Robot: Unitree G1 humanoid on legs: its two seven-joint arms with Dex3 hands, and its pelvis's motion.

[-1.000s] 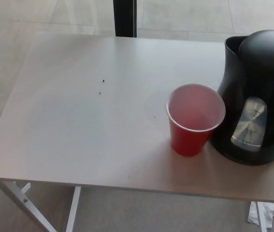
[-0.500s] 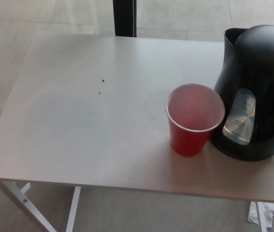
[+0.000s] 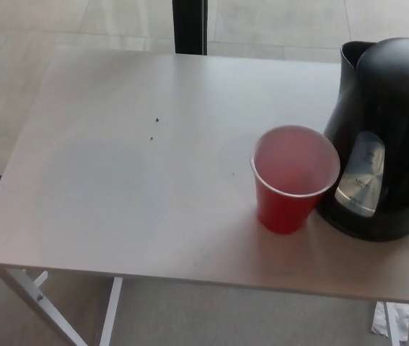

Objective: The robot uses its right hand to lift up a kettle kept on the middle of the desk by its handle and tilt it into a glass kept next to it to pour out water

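black electric kettle [image 3: 388, 137] upright at 3 o'clock on the grey counter [image 3: 117, 180], red plastic cup [image 3: 293, 179] touching its left side, neither robot hand showing

Kettle [image 3: 388, 137], right of the frame: glossy black throughout, with a silvery-grey window panel low on its side. Cup [image 3: 293, 178], just left of the kettle: red outside, paler pinkish-red inside, with a whitish rim. Desk [image 3: 132, 180]: plain pale grey-white top, unpatterned, marked only by a few tiny dark specks [image 3: 155, 128] in the upper-middle left; legs [image 3: 38, 303] at lower left white. Floor [image 3: 31, 65], at the frame's edges: pale beige tiles. Post [image 3: 190, 27], top centre: black. Crumpled scrap [image 3: 399, 321], lower right: white.
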